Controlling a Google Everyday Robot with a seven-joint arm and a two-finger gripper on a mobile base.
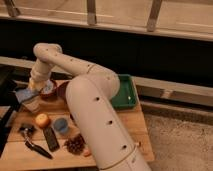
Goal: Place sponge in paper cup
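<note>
My gripper [31, 91] hangs at the left end of the wooden table, at the tip of the cream arm that bends over from the elbow above. It is letting go of the light-blue sponge [23, 95], which is tilted, right at the mouth of the white paper cup [33, 105]. The sponge sticks out past the cup's left rim. The cup stands upright on the table, its top partly hidden by the sponge and the gripper.
A small bowl [49, 89] and a dark red bowl [62, 90] stand right of the gripper. In front lie an orange fruit [42, 120], a short blue cup [61, 125], black tools [50, 139] and a pine cone [75, 145]. A green tray [126, 94] sits at the right.
</note>
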